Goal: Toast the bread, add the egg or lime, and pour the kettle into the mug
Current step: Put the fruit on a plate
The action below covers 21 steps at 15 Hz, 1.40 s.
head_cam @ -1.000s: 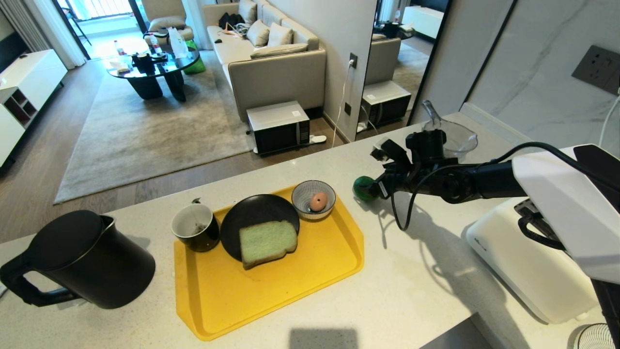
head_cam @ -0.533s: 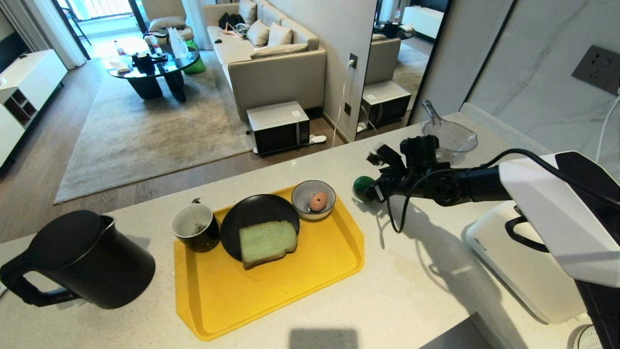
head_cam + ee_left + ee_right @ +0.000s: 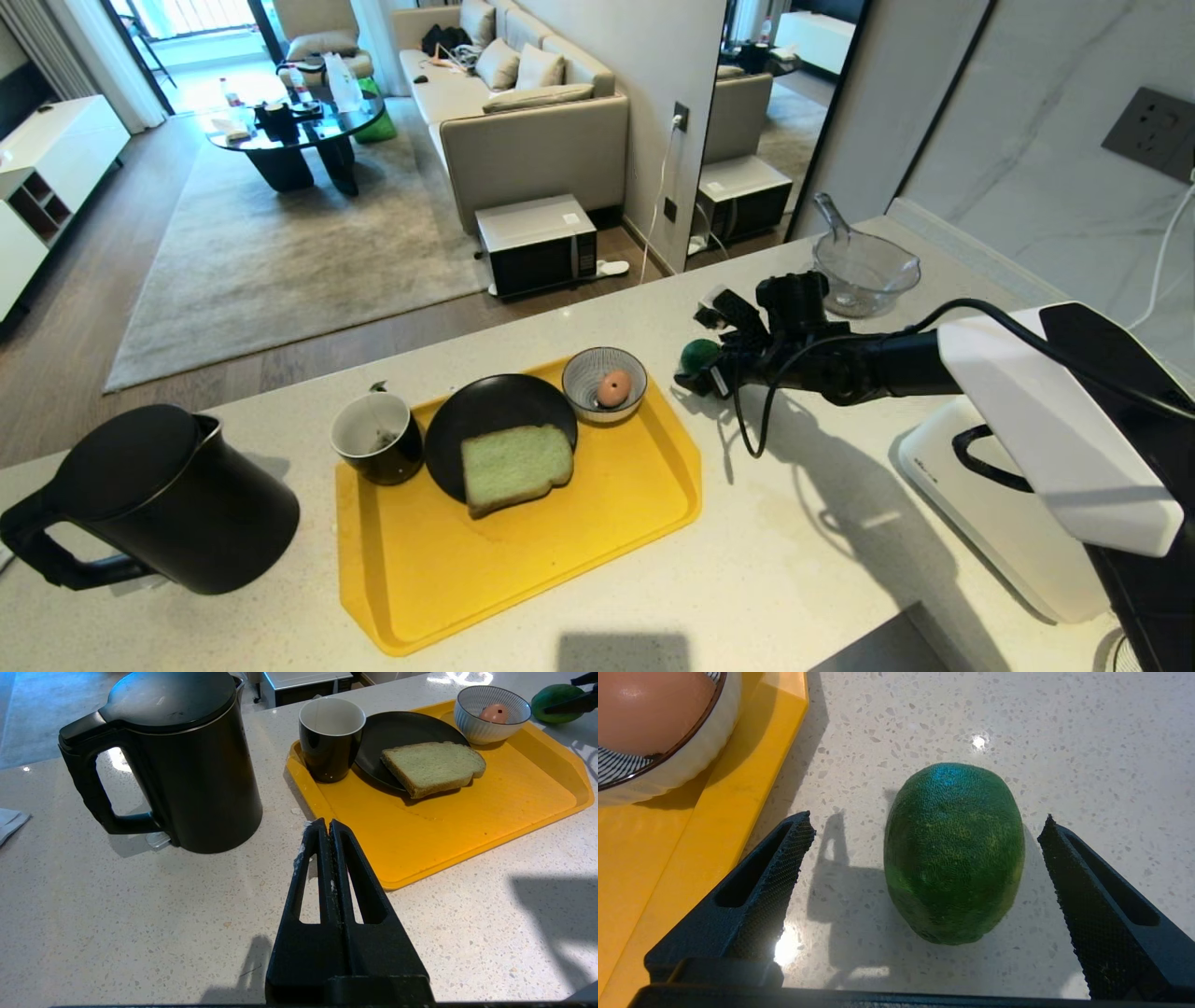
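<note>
Bright daylight, hard shadows, countertop glare

White-shelled right arm (image 3: 1055, 420), black forearm, looping black cable, black textured pincer (image 3: 924, 826)

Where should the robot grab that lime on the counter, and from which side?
Probably across the lime's short middle, one finger on each long flank. It lies on the counter beside the yellow tray, lengthwise between the open right gripper's fingers, so approaching along that line, low over the counter, looks best.

Speckled white counter (image 3: 803, 551); on it kettle (image 3: 163, 499), yellow tray (image 3: 523, 569), lime (image 3: 955, 851), glass bowl (image 3: 864, 271)
</note>
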Available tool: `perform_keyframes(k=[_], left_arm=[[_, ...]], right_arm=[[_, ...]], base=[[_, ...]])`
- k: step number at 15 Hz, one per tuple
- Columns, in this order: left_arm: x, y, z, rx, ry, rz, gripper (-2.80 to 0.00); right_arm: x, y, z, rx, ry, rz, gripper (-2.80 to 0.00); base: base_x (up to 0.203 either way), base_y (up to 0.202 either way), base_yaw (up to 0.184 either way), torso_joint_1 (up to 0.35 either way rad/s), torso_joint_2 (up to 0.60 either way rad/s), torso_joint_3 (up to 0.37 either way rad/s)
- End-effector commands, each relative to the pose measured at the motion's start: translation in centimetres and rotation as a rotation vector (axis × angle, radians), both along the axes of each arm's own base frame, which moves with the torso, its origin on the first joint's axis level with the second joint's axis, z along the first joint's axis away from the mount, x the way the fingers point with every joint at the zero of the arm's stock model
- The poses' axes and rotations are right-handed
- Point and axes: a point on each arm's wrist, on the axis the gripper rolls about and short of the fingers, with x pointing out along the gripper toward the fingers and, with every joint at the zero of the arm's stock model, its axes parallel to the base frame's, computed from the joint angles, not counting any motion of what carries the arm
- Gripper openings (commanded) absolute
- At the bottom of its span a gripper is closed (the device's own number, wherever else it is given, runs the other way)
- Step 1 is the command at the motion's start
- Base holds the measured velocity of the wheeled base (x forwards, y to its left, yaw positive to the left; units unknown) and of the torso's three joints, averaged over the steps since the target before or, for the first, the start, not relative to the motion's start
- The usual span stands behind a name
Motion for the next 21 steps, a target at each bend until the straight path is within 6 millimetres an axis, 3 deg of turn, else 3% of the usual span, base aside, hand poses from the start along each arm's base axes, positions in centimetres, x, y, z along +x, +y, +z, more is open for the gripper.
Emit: perform_keyframes(k=[1, 10, 21], left_arm=[[0.1, 0.0, -0.4, -0.001, 0.013, 0.001, -2.8], [0.1, 0.0, -0.4, -0.001, 0.013, 0.0, -2.8], [0.1, 0.0, -0.4, -0.001, 0.013, 0.0, -2.8]], right_arm=[[0.7, 0.3, -0.7, 0.001, -0.007, 0.003, 0.0], [1.1, 0.3, -1.8, -0.001, 0.005, -0.006, 0.0], [1.9, 0.2, -1.6, 0.019, -0.017, -0.054, 0.0]], base=[[0.0, 0.0, 0.0, 0.0, 0.0, 0.0], [0.0, 0.0, 0.0, 0.0, 0.0, 0.0], [0.0, 0.0, 0.0, 0.0, 0.0, 0.0]])
